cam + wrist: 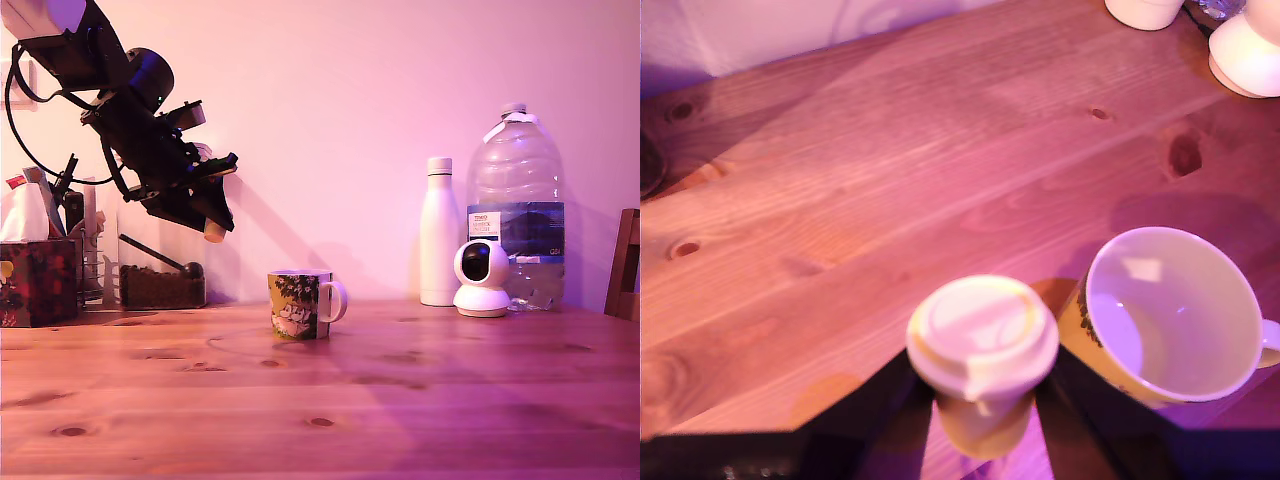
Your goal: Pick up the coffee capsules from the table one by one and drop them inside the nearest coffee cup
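My gripper (213, 226) hangs high above the table (420, 400), up and to the exterior view's left of the coffee cup (299, 304). It is shut on a pale beige coffee capsule (214, 232) that sticks out below the black fingers. In the wrist view the capsule (982, 340) shows its round pale end between the two dark fingers (870, 415), with the coffee cup (1170, 315) close beside it. The cup's pale inside looks empty. The mug stands upright, its white handle towards the exterior view's right.
At the back on the exterior view's right stand a tall white bottle (439, 232), a small white camera (481, 279) and a large water jug (517, 205). On that view's left are a tissue box (38, 270) and a clear container of dark grounds (162, 286). A chair edge (624, 265) shows at far right.
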Robot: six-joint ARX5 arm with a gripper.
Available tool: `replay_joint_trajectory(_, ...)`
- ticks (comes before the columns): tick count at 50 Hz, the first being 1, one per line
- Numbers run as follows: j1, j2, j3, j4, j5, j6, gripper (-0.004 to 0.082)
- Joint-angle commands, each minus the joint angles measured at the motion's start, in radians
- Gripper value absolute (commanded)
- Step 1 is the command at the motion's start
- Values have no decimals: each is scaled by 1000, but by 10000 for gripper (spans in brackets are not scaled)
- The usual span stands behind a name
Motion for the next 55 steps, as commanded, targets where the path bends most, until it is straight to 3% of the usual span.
replay_joint_trajectory(1, -3, -15, -16, 23, -6, -8, 219)
replay_joint_trajectory(26, -12, -15, -16, 94, -6, 1, 219)
replay_joint_trajectory(55, -130, -23, -17, 100, -7, 13, 219)
